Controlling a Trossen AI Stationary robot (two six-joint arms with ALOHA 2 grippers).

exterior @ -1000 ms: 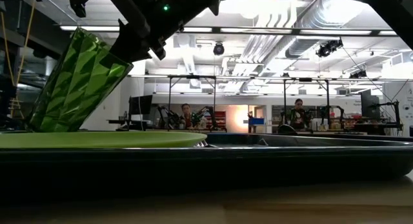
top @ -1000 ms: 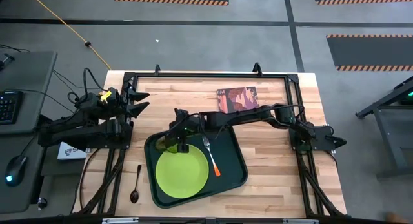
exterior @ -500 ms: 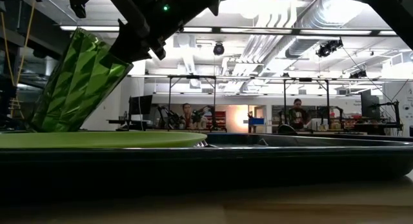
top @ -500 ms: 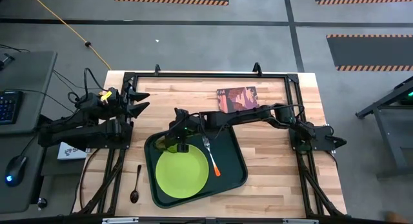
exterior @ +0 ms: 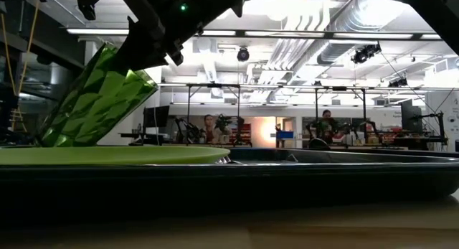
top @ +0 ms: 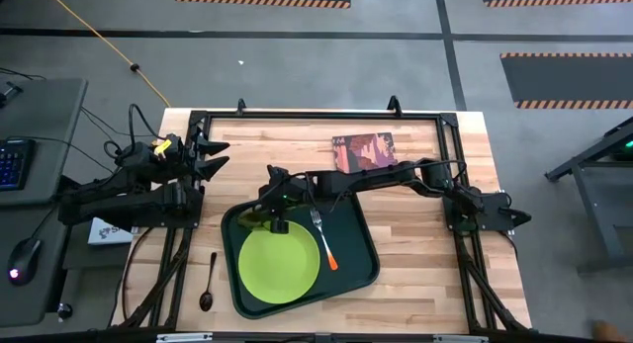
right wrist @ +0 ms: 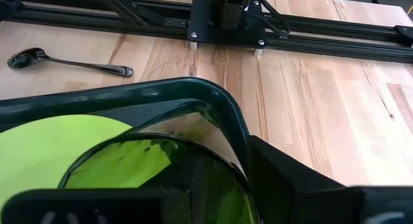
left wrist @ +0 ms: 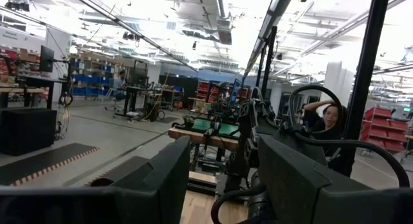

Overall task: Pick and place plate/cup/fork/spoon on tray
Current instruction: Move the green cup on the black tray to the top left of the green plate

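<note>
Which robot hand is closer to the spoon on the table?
The right gripper, though not by much. It sits over the tray's far-left corner at the cup, up and right of the spoon. The left gripper waits farther back, by the table's left edge.

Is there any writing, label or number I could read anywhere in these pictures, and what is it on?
No text here can be read.
White card under the left arm: dark print, partly hidden and too small to read.
Reddish book on the table: a picture cover, no legible words.
Shelves and signs in the room behind: too blurred to read.
</note>
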